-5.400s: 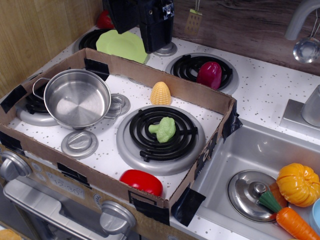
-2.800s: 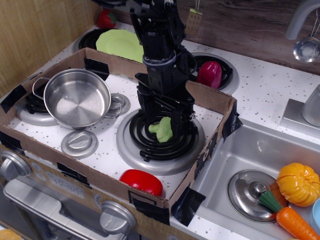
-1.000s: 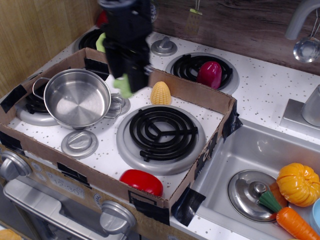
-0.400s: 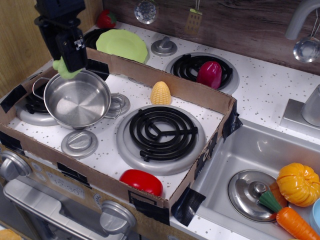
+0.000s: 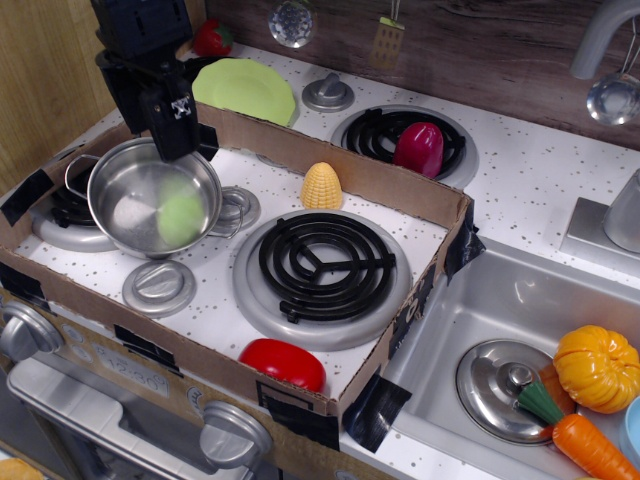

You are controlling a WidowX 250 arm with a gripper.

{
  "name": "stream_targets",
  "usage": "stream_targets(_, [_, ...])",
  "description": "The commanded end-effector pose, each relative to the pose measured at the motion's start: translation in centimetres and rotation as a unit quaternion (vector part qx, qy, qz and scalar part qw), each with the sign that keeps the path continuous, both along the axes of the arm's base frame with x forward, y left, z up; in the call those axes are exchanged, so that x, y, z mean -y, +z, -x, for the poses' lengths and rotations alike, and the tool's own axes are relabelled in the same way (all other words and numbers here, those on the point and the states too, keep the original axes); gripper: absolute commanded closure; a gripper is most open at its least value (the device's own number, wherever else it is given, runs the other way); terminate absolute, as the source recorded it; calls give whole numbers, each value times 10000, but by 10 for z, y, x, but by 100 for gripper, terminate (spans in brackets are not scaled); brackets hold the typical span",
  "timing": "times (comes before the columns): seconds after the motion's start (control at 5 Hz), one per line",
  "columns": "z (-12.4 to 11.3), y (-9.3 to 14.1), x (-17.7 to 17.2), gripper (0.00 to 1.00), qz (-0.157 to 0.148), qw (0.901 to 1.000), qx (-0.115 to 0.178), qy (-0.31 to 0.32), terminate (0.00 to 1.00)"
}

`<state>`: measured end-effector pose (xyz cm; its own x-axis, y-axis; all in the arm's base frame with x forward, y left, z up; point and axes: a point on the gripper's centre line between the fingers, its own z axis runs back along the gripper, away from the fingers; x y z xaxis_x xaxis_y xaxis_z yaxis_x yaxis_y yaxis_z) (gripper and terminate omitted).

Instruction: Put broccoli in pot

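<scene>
Leftmost, we see one steel pot (image 5: pixel 152 208) standing upright on the front-left burner inside the cardboard box (image 5: pixel 330 165). Inside the pot lies the single broccoli (image 5: pixel 181 218), a soft light-green blur against the right inner wall; it is too smeared for us to tell which way its stalk points or how its long axis runs, and no lumps or stalk can be made out, only a rounded pale-green patch. Above the pot's far rim hangs the black gripper (image 5: pixel 172 125); it grasps nothing, and we cannot tell how far its jaws stand apart.

Just in front of the pot we count one steel knob (image 5: pixel 159 288) on the speckled stove top. Behind the box sits one light-green plate (image 5: pixel 244 90), with one red strawberry (image 5: pixel 211 38) near it at the back. Moving right, one yellow corn (image 5: pixel 321 186) stands upright beside the box's far wall, just behind the large black burner (image 5: pixel 325 262), which is bare. At the box's front edge lies one red tomato-like toy (image 5: pixel 283 364). Beyond the box, one dark red vegetable (image 5: pixel 419 149) rests on the back-right burner.

Farther right, in the sink (image 5: pixel 520 300), we count one lid (image 5: pixel 502 390), one orange pumpkin (image 5: pixel 598 368) and one carrot (image 5: pixel 588 442), the carrot and pumpkin touching.
</scene>
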<state>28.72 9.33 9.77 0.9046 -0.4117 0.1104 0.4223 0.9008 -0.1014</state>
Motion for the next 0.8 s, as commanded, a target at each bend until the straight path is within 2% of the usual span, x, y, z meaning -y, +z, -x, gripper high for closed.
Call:
stream_targets(0.0, [-14,9,-4,0,-159,9995,248,-104,0])
stream_targets(0.4, [-13,10,-2,0,-122,9996,211,-119,0])
stream_targets(0.6, [-13,10,-2,0,-122,9996,211,-119,100])
